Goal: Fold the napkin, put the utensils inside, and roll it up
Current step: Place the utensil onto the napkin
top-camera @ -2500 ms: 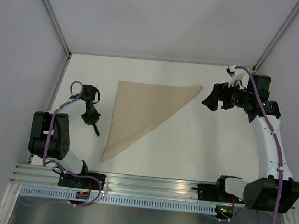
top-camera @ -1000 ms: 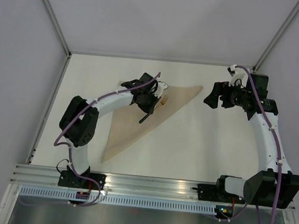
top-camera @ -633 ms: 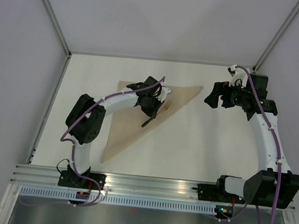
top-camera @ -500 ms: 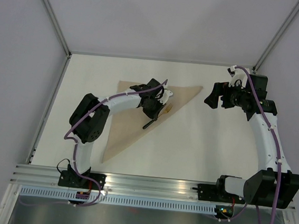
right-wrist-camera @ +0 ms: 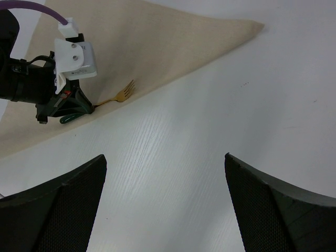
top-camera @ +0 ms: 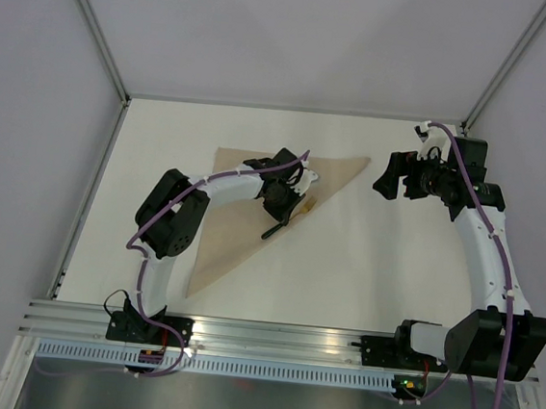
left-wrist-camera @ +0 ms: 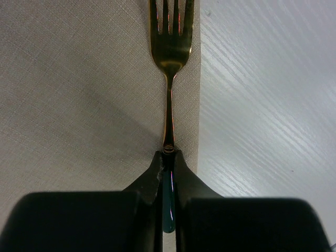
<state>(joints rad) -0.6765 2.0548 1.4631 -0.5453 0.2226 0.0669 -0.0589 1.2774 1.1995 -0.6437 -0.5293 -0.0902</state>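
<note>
**While the napkin point(top-camera: 232, 225) lies folded, a fork point(left-wrist-camera: 170, 47) hangs at its edge**

Where the bench point(top-camera: 364, 262) runs closest to the arm bases, the beige napkin's narrow tip points, and the cloth widens into a triangle toward the far side. Farther in, the left gripper point(left-wrist-camera: 168, 157) is clamped tight on the fork's teal handle, with the gold tines reaching along the napkin's long slanted edge, just beside bare bench. Farther still and off to the right, well apart from the cloth, the right gripper point(top-camera: 385, 180) hangs with jaws spread wide, holding nothing.
</note>
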